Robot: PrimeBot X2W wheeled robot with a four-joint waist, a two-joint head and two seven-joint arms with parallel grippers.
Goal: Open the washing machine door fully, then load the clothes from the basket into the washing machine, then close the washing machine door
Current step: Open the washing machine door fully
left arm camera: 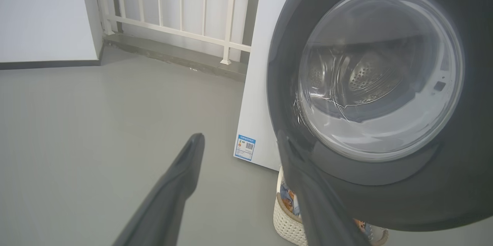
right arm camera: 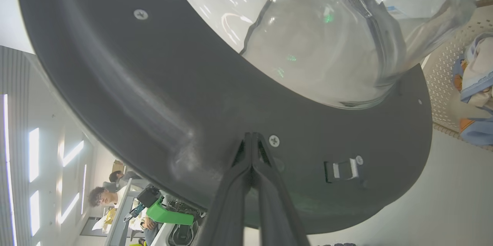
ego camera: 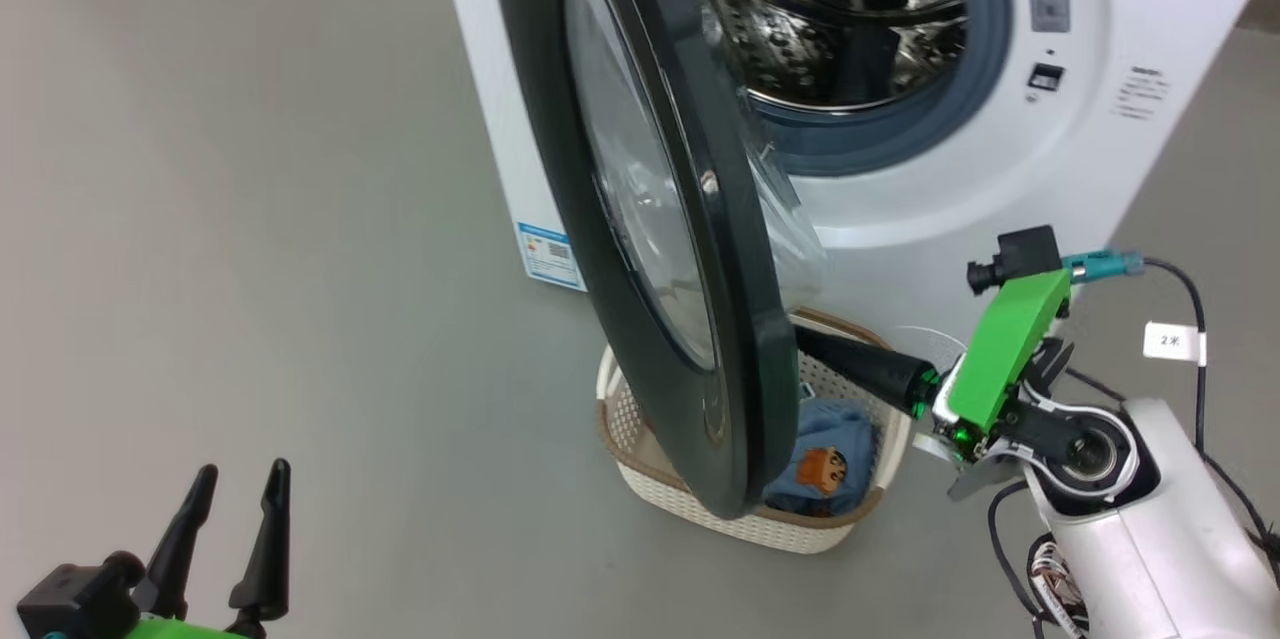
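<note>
While the right gripper (right arm camera: 252,137) is clenched, its two fingers pressed tip to tip with nothing between them, the tips meet the inner face of the washing machine door (ego camera: 745,249). They touch the black ring just beside a screw (right arm camera: 274,140) and near the latch (right arm camera: 342,169). Left gripper (ego camera: 243,474): fingers spread wide, grasping nothing, above the floor (ego camera: 250,219), well apart from the door. Door: stands partly open from the washing machine (ego camera: 1100,149), slanted in the head view. Drum (ego camera: 830,19): perforated steel, ringed by a grey-blue seal (ego camera: 985,49). Basket (ego camera: 780,524): on the floor at the foot of the machine, under the door's lower edge. It holds the clothes (ego camera: 835,449), light-blue cloth with an orange-brown figure; white cloth with blue trim shows in the right wrist view.
</note>
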